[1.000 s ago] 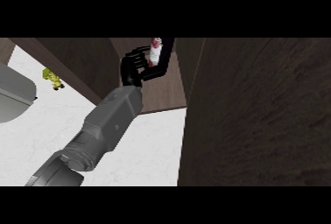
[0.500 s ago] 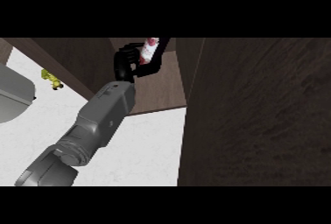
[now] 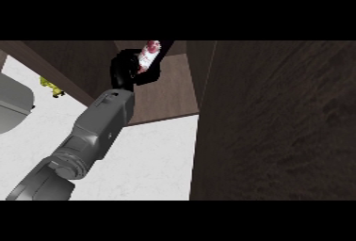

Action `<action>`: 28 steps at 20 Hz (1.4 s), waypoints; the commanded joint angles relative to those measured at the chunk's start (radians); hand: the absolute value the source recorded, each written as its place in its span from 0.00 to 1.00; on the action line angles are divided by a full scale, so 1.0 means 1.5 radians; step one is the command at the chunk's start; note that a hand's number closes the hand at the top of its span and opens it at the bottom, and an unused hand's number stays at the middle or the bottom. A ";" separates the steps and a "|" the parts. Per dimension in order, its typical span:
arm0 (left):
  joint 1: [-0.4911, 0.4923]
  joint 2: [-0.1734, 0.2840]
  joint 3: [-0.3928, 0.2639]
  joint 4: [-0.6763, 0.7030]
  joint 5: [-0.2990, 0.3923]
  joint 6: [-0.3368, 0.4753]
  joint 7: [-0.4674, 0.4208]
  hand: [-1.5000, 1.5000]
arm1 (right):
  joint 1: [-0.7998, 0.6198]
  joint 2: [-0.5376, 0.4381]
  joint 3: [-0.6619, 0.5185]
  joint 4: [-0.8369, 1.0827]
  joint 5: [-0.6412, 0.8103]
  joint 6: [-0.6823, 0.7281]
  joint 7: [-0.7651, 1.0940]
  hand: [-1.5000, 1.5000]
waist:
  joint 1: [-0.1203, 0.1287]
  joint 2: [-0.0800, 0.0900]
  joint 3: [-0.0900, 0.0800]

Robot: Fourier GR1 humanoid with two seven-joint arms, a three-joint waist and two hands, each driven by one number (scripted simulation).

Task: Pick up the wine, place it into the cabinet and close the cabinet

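Black left hand [image 3: 131, 68] curled round wine [image 3: 148, 52] inside cabinet [image 3: 163, 96], open door [image 3: 278, 122] close alongside.

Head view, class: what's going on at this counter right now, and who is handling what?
One grey forearm reaches up from the lower left into the open dark wooden cabinet. Which arm it is cannot be told from this view. Its black hand is curled round the wine bottle with a pale, reddish label, holding it inside the cabinet opening. The cabinet's big dark wooden door stands open at the right, so closing is not yet done. A small yellow object sits on the white counter at the left.
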 commanded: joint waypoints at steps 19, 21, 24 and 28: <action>0.036 0.024 -0.013 0.000 -0.018 -0.032 0.021 0.00 | -0.017 0.000 0.013 -0.012 -0.006 0.001 0.005 0.00 | 0.005 0.003 -0.003; 0.029 0.050 -0.025 0.001 -0.031 -0.046 0.019 0.00 | -0.015 -0.004 0.009 -0.010 -0.004 0.000 0.009 0.00 | 0.012 -0.002 -0.002; 0.026 0.062 -0.040 -0.001 -0.046 -0.087 0.007 0.00 | -0.015 0.000 0.011 -0.014 -0.003 -0.005 0.012 0.00 | 0.016 -0.005 -0.002; 0.016 0.055 -0.052 -0.013 -0.057 -0.176 0.018 0.00 | -0.019 0.002 0.015 -0.021 -0.004 -0.010 0.017 0.00 | 0.023 -0.011 -0.002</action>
